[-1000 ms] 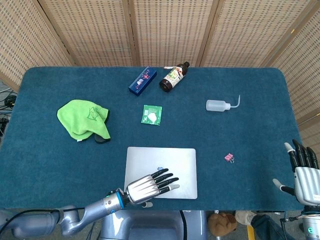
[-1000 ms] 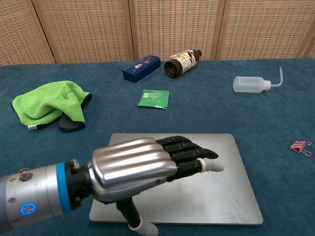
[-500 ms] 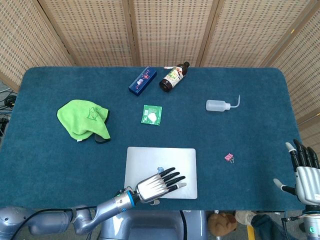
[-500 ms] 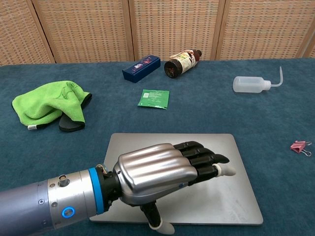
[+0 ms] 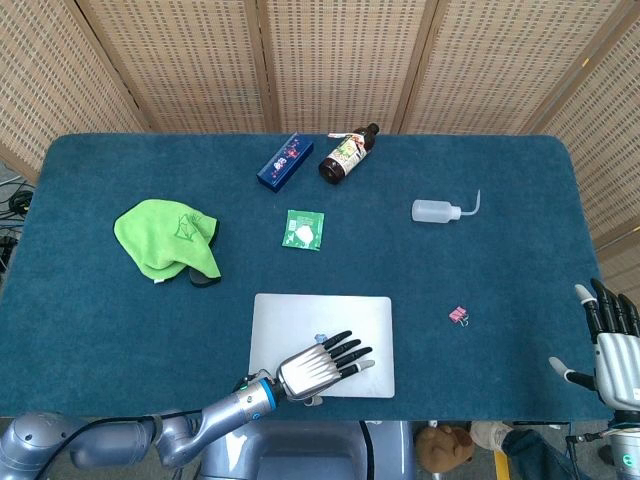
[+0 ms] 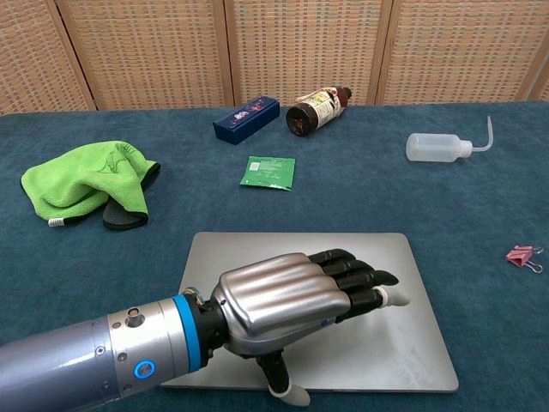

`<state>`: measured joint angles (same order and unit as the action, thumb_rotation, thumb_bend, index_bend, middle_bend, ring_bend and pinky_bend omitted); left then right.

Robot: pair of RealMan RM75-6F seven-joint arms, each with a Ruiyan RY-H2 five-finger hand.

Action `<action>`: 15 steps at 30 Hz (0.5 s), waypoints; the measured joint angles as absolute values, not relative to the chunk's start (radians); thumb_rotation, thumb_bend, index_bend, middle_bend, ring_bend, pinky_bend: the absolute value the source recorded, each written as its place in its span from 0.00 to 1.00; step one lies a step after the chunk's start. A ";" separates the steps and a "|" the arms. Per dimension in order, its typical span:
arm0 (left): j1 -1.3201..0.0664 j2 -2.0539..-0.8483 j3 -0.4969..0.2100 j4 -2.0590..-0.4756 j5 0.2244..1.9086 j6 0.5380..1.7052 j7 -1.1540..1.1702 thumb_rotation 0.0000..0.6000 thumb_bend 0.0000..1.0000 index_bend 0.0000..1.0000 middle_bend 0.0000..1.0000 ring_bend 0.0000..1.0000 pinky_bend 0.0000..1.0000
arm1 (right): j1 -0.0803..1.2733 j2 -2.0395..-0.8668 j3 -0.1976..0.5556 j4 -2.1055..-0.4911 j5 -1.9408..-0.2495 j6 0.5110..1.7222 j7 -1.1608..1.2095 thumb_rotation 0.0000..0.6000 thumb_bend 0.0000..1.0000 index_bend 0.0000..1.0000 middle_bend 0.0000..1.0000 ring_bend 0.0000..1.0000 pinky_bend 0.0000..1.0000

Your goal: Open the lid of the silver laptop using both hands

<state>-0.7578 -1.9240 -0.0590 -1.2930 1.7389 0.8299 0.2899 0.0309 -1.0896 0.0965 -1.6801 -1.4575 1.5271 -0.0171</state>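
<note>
The silver laptop (image 5: 320,318) lies shut and flat near the table's front edge, also seen in the chest view (image 6: 377,343). My left hand (image 5: 318,366) lies over the front part of the lid, fingers stretched out flat toward the right, thumb down at the front edge; in the chest view this left hand (image 6: 292,300) covers the lid's front left. Whether the palm touches the lid I cannot tell. My right hand (image 5: 612,345) stands at the far right beyond the table's corner, fingers pointing up and apart, holding nothing.
A green cloth (image 5: 168,238) lies at the left. A green sachet (image 5: 303,230), a blue box (image 5: 284,160) and a brown bottle (image 5: 347,152) on its side sit behind the laptop. A white squeeze bottle (image 5: 438,209) and a pink binder clip (image 5: 458,315) lie to the right.
My left hand has slid a little right, lowering over the lid. My right hand has barely moved.
</note>
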 measured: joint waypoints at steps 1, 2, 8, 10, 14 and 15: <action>-0.759 -1.927 -0.058 -1.290 1.735 0.830 0.291 1.00 0.00 0.00 0.00 0.00 0.00 | 0.031 -1.089 0.096 -1.680 -1.458 1.526 -0.017 1.00 0.00 0.00 0.00 0.00 0.00; -0.759 -1.930 -0.057 -1.287 1.730 0.831 0.290 1.00 0.00 0.00 0.00 0.00 0.00 | 0.031 -1.089 0.096 -1.680 -1.458 1.525 -0.016 1.00 0.00 0.00 0.00 0.00 0.00; -0.768 -1.944 -0.048 -1.267 1.711 0.842 0.297 1.00 0.19 0.00 0.00 0.00 0.00 | 0.032 -1.089 0.097 -1.680 -1.455 1.524 -0.015 1.00 0.00 0.00 0.00 0.00 0.00; -0.770 -1.946 -0.044 -1.263 1.709 0.847 0.302 1.00 0.26 0.00 0.00 0.00 0.00 | 0.032 -1.089 0.097 -1.679 -1.453 1.524 -0.011 1.00 0.00 0.00 0.00 0.00 0.00; -0.772 -1.946 -0.036 -1.260 1.701 0.855 0.309 1.00 0.35 0.00 0.00 0.00 0.00 | 0.031 -1.088 0.098 -1.679 -1.451 1.522 -0.007 1.00 0.00 0.00 0.00 0.00 0.00; -0.773 -1.946 -0.035 -1.260 1.700 0.858 0.310 1.00 0.36 0.00 0.00 0.00 0.00 | 0.032 -1.088 0.098 -1.679 -1.451 1.521 -0.007 1.00 0.00 0.00 0.00 0.00 0.00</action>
